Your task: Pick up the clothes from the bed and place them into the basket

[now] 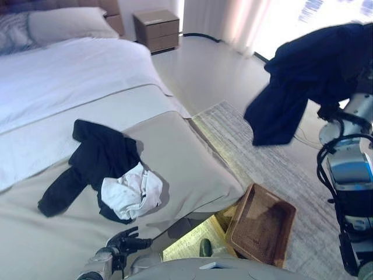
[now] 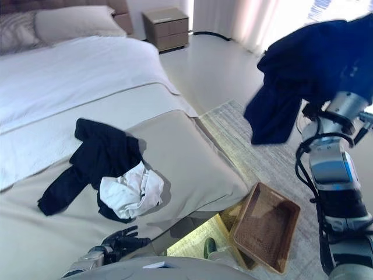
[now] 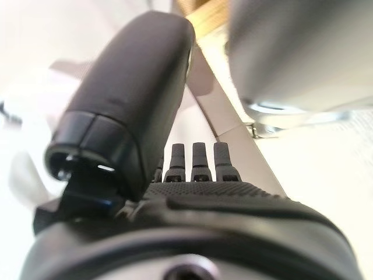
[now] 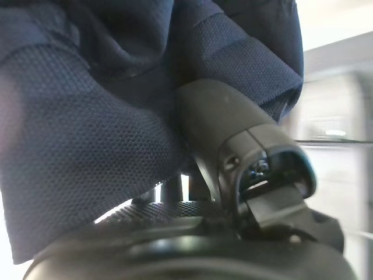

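My right hand [image 4: 224,119] is raised at the right and shut on a dark navy garment [image 1: 303,76], which hangs from it over the rug. A black garment [image 1: 96,160] lies spread on the beige bed cover [image 1: 186,157], with a crumpled white garment [image 1: 133,192] on top of its lower part. The brown wicker basket [image 1: 262,224] sits tilted on the floor by the bed's corner, below and left of the hanging garment. My left hand [image 1: 125,240] is low at the bed's near edge, below the white garment, its fingers relaxed and holding nothing.
White bedding [image 1: 70,76] and pillows [image 1: 64,23] cover the far part of the bed. A wooden nightstand [image 1: 156,29] stands at the back. A grey rug [image 1: 262,151] covers the floor beside the bed, with curtains [image 1: 233,23] behind.
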